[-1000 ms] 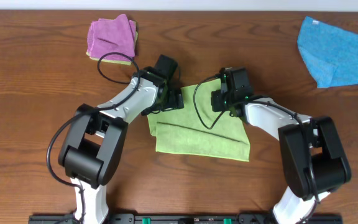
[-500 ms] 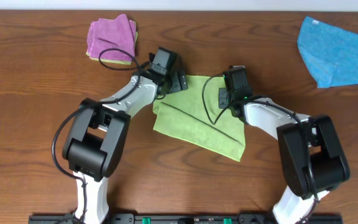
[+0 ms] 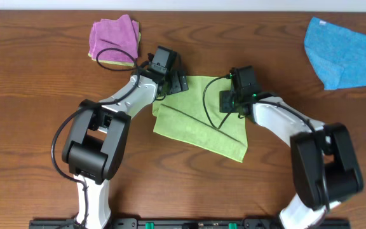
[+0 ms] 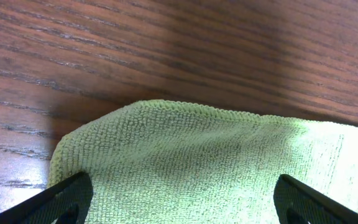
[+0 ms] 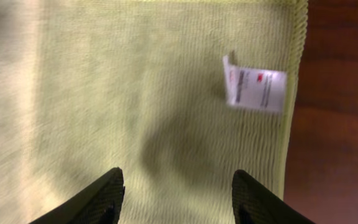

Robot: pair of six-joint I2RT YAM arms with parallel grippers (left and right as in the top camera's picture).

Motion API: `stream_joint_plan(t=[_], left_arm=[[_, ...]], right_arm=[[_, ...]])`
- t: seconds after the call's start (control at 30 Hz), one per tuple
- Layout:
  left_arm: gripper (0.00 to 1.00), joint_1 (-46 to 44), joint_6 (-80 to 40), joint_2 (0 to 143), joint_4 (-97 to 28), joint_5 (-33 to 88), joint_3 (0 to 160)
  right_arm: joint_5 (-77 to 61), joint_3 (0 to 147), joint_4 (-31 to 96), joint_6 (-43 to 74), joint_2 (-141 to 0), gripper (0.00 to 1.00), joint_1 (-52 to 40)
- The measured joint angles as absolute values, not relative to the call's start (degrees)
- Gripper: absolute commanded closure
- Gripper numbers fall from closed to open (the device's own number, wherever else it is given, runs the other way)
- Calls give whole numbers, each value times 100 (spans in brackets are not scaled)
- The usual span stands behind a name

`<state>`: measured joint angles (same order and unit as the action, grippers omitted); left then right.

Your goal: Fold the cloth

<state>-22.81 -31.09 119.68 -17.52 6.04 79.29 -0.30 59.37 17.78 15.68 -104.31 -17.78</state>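
The green cloth (image 3: 199,121) lies flat and slightly skewed at the table's middle. My left gripper (image 3: 175,83) is open over the cloth's far left corner. In the left wrist view its fingers (image 4: 182,186) stand wide apart over the green cloth's rounded corner (image 4: 185,143), holding nothing. My right gripper (image 3: 229,102) is open over the cloth's far right part. In the right wrist view its fingers (image 5: 178,180) spread above the cloth (image 5: 135,81), next to a white label (image 5: 253,90) by the hemmed edge.
A folded purple cloth (image 3: 113,37) lies on a yellow-green one at the far left. A blue cloth (image 3: 343,52) lies spread at the far right. The rest is brown wooden table (image 3: 30,114).
My left gripper moved toward the far side of the table. The green cloth went from a bunched, doubled shape to a flatter, tilted sheet, its far edge now farther back.
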Motion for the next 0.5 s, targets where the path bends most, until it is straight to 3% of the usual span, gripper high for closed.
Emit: stream_joint_plan(t=[0.3, 0.5], left_arm=[[5, -2226, -3015, 11966, -2331, 823, 8132], [5, -2215, -2683, 11909, -3671, 882, 8545]], right_arm=[[-1072, 6097, 3406, 1507, -9616, 47, -2034], [-1468, 6090, 4626, 1380, -9616, 44, -2394]])
